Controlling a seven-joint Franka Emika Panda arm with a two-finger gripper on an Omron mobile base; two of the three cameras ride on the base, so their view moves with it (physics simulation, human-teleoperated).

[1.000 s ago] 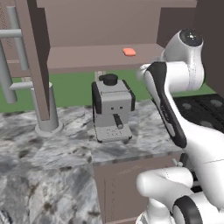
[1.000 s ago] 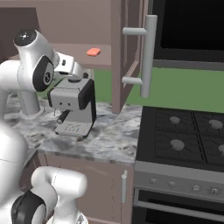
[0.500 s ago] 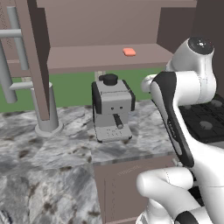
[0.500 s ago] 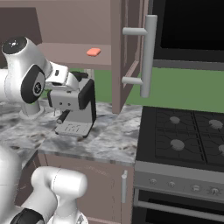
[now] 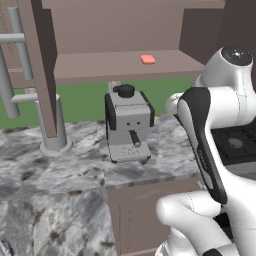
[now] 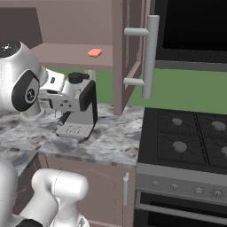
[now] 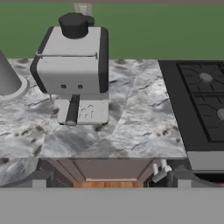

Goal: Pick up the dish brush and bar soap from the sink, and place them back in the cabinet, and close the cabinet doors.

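Left base view: the salmon bar soap [image 5: 147, 59] lies flat on the shelf of the open brown cabinet [image 5: 120, 67], above a grey coffee machine [image 5: 128, 129] standing on the marble worktop [image 5: 65, 165]. One cabinet door [image 6: 133, 53] stands open, its silver bar handle [image 6: 150, 57] facing out. Beside the worktop sits a black stove [image 6: 186, 142]. The claw stands open, holding nothing.
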